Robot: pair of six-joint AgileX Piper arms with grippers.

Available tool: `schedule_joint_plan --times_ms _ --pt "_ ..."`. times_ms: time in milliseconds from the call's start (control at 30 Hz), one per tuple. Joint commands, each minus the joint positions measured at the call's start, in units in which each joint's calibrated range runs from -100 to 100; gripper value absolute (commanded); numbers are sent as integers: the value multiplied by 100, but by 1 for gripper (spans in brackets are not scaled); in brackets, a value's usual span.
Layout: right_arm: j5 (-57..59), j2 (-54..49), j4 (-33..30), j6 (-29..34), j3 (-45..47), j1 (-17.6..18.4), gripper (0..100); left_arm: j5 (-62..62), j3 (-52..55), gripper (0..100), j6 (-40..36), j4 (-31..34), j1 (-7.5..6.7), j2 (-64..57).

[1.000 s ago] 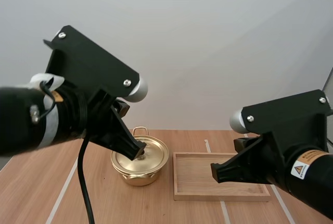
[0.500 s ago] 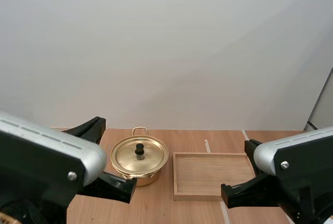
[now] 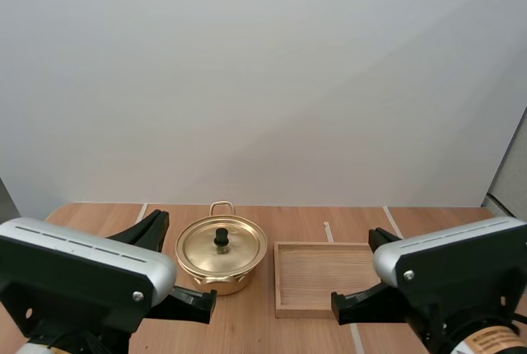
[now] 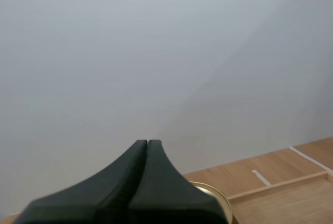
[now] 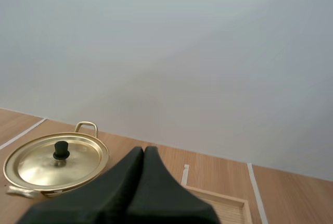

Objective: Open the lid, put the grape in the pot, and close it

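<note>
The left gripper [image 4: 147, 147] has its two black fingers pressed together into one dark wedge with nothing between them, and the right gripper [image 5: 144, 154] is pressed together the same way, also on nothing. Both hang in the air at the near side of the table [image 3: 247, 325], well apart from the gold pot [image 3: 219, 278]. The pot stands toward the far edge with its lid [image 3: 235, 249] on and the black knob [image 3: 221, 238] upright at the lid's middle. A loop handle [image 3: 221, 204] points at the far edge. Just beside the pot's right side, with a thin strip of wood showing between them, lies the wooden tray [image 3: 284, 276], its long rim running parallel to the table's near edge. Bare tabletop lies in front of the pot and the tray, crossed by white tape lines [image 3: 328, 230]. An orange warning label [image 3: 494, 340] sits on the right arm (its print cannot be read). A second ago the left gripper was high in the air, blocking the view of the knob, and the right arm hung over the tray; both have since turned, and the left one has come down a little.
</note>
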Motion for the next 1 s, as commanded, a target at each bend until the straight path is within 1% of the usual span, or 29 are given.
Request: schedule_joint_plan --times_ms 0,133,167,233,333,367,433,467,600,733,767,833,967 --pt "-1413 -41 -64 45 731 -66 0 -1233 477 0 -61 -52 -16 -19" --pt "-3091 -41 -40 45 1619 -327 0 -2170 1135 0 -61 -52 -8 -19" --pt "-3358 -41 -20 45 1761 -391 0 -2291 1203 0 -61 -52 -8 -19" --pt "-4305 -41 133 45 2123 -574 0 -2560 1624 0 -61 -52 -8 -19" --pt "-4612 -41 449 45 2217 -737 0 -2874 2014 0 -40 -52 -8 -19" --pt "-4226 -41 572 45 2217 -777 0 -3077 2170 0 -39 -52 -8 -19" --pt "-3814 -41 730 45 2217 -814 0 -3295 2242 0 -39 -52 -15 -19" --pt "-3574 -41 730 45 2217 -824 0 -2774 2242 0 -39 -52 -15 -19" --pt "-2587 -41 691 45 2217 -824 0 -1784 2242 0 -49 -61 -15 -19" --pt "-1806 -41 626 45 2217 -824 0 -846 2242 0 -57 -38 19 -19" --pt "-1606 -41 613 45 2217 -824 0 -588 2242 0 -57 -38 36 -19" --pt "-1147 -41 539 45 2217 -824 0 -505 2242 0 -73 -38 90 -19" --pt "-1147 -41 527 45 2217 -824 0 -470 2242 0 -271 -38 200 -19"
